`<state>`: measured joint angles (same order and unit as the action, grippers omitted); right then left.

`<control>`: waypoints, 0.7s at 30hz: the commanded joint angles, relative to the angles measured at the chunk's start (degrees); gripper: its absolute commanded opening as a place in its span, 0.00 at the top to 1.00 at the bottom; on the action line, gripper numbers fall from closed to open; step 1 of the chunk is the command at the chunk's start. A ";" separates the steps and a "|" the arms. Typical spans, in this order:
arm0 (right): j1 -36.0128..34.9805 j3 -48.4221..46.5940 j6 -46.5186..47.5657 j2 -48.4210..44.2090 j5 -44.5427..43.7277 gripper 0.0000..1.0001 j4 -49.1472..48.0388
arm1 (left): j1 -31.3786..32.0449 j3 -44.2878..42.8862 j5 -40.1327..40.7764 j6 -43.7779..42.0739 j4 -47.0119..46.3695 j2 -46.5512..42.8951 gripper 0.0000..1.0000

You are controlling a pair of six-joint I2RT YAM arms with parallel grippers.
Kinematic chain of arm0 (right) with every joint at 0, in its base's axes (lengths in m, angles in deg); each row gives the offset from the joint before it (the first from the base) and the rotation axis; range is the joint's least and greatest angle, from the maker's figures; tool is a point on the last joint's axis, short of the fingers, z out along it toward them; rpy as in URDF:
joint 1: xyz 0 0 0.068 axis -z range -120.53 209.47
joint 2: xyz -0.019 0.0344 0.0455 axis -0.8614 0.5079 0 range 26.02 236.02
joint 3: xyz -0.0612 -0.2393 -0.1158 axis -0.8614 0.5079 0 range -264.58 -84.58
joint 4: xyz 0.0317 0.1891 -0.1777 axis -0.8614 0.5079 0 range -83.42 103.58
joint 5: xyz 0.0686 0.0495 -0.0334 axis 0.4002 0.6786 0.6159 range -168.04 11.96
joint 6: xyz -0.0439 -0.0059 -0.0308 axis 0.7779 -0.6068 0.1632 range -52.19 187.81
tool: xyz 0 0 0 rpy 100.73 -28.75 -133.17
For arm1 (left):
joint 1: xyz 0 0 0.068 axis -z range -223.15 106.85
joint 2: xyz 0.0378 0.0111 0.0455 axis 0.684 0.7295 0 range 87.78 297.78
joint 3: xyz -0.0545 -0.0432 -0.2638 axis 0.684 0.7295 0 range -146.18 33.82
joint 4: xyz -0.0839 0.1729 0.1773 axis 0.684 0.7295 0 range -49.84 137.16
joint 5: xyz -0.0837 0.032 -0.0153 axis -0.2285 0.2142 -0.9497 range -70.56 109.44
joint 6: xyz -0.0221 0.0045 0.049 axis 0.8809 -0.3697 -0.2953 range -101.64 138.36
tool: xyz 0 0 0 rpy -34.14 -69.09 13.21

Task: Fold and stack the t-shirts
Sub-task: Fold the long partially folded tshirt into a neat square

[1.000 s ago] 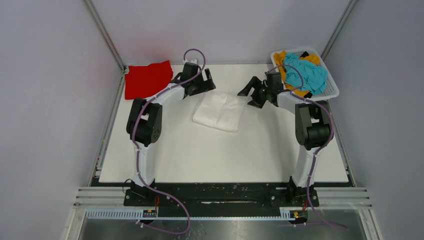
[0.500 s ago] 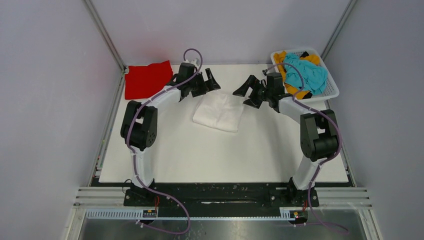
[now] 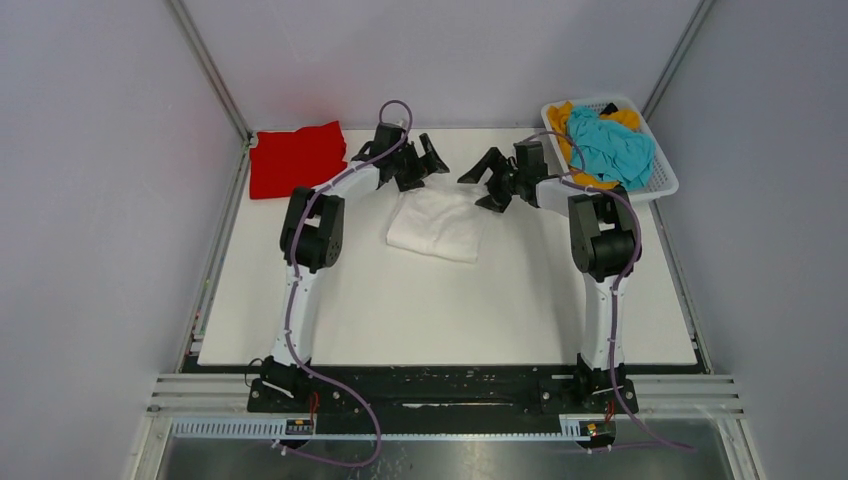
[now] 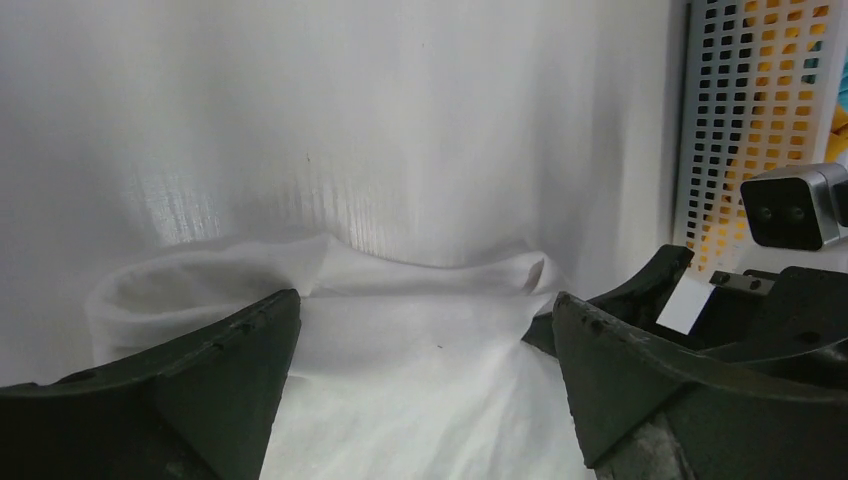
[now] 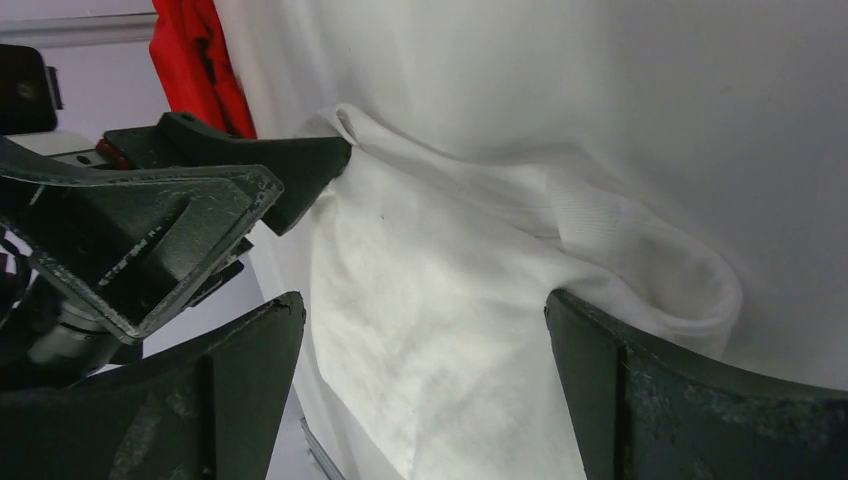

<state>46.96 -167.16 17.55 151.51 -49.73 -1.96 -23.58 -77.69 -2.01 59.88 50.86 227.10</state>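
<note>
Where the white bench (image 3: 350,300) meets pale grey walls (image 3: 450,60), four cloth t-shirts lie: a folded white t-shirt (image 3: 437,225) mid-bench, a bright red t-shirt (image 3: 293,158) far-left, and a crumpled teal t-shirt (image 3: 612,145) and orange-yellow t-shirt (image 3: 563,112) in one white slotted plastic basket (image 3: 668,186). The left end effector (image 4: 425,300) and right end effector (image 5: 425,300) gape wide at the white t-shirt's far edge.

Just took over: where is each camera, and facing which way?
Top external: above, behind the bases, looking down; both arms show.
Left wrist: on left end effector, facing right across white t-shirt toward basket; own fingers show.
Right wrist: on right end effector, facing left toward red t-shirt; own fingers show.
All share the white t-shirt.
</note>
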 commanded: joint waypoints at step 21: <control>-1.21 20.85 4.89 -23.60 0.14 0.00 3.11 | 2.32 44.02 6.83 -0.29 -6.34 -35.92 0.01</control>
<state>45.54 -145.26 18.69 134.83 -47.56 -1.43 -20.96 -32.99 -0.05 61.61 43.29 196.79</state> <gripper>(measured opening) 0.993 0.989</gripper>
